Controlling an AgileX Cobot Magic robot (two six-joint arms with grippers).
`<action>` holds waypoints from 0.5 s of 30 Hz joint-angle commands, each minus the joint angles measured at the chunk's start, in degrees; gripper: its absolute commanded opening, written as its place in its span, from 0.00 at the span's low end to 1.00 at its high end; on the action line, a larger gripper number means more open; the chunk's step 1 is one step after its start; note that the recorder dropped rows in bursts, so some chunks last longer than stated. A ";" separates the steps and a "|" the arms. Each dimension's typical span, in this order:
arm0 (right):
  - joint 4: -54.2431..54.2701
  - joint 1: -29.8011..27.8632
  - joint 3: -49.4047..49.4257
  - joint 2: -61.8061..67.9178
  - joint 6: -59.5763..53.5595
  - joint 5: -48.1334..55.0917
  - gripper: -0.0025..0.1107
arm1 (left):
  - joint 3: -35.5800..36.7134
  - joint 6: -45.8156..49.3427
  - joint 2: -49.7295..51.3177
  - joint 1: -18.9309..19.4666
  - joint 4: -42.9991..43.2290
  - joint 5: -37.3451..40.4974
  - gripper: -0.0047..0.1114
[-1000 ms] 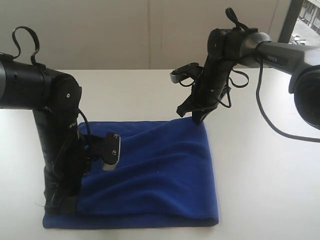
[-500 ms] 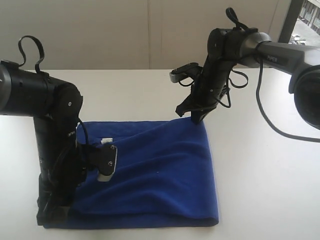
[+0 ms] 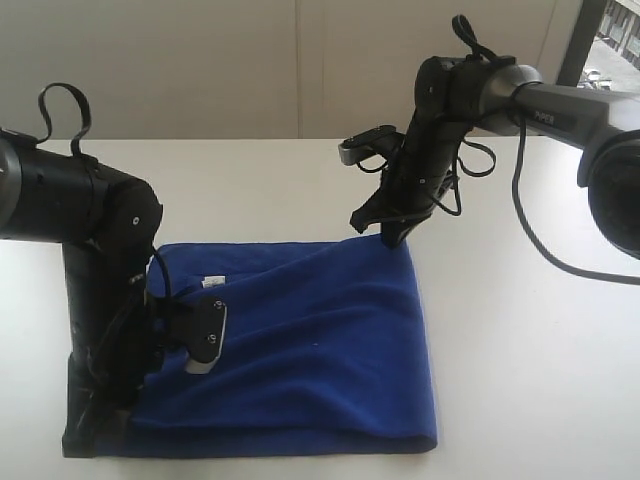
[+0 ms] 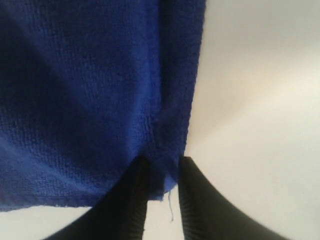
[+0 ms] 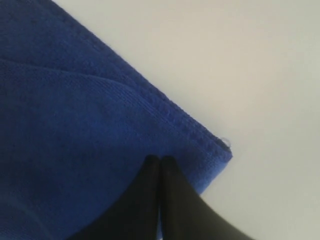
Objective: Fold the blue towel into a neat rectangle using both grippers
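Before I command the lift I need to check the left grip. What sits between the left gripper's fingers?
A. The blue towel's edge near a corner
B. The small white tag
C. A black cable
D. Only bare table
A: in the left wrist view, the edge of the blue towel runs down near its corner into the gap of the left gripper and meets both black fingers.

Soft even daylight, blurry wrist close-ups
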 commanded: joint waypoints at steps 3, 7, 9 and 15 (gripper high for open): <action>0.31 -0.33 -0.55 -0.33 -0.67 -0.07 0.02 | 0.44 -2.45 -0.23 0.17 1.56 1.54 0.16; 0.31 -0.33 -0.55 -0.33 -0.78 -0.19 0.02 | 0.44 -2.45 -0.23 0.17 1.56 3.47 0.04; 0.31 -0.33 -0.55 -0.33 -0.78 -0.19 0.02 | 0.44 -2.73 -0.23 0.17 1.56 4.17 0.04; 0.31 -0.33 -0.55 -0.33 -0.78 -0.19 0.02 | 0.44 -10.82 -3.10 0.17 4.60 7.00 0.04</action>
